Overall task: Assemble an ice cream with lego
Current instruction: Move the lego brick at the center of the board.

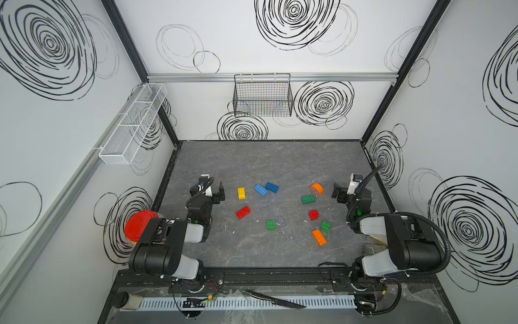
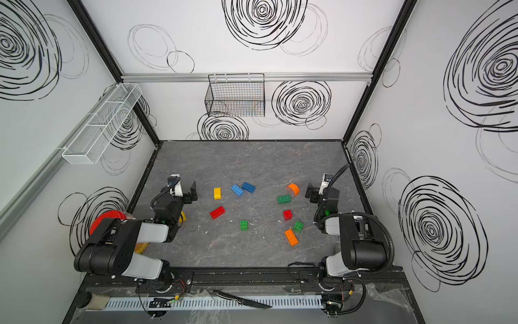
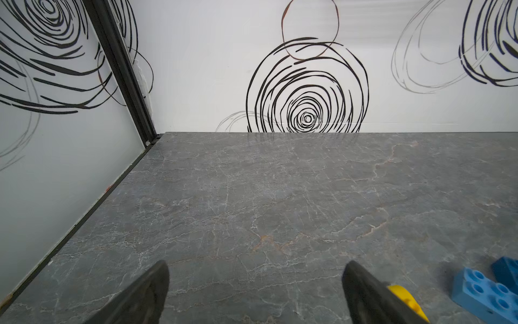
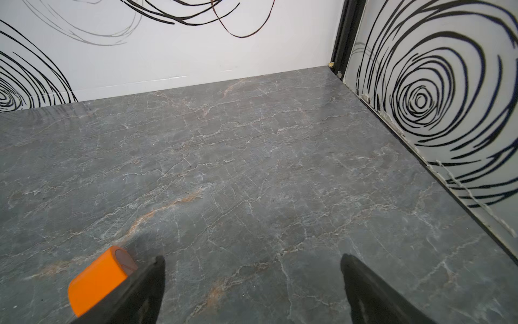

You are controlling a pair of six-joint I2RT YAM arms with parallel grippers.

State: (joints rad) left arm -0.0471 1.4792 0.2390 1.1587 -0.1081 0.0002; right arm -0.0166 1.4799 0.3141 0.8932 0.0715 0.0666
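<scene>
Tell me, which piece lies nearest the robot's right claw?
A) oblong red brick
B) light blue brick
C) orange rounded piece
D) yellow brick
C: the orange rounded piece lies just beside the open right gripper, while the other three sit much farther off.

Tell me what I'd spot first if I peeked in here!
Bright lego bricks lie scattered over the middle of the grey table, loose, none stacked. Big black swirls cover the white walls, and a round red lid peeks out behind the left arm.
</scene>
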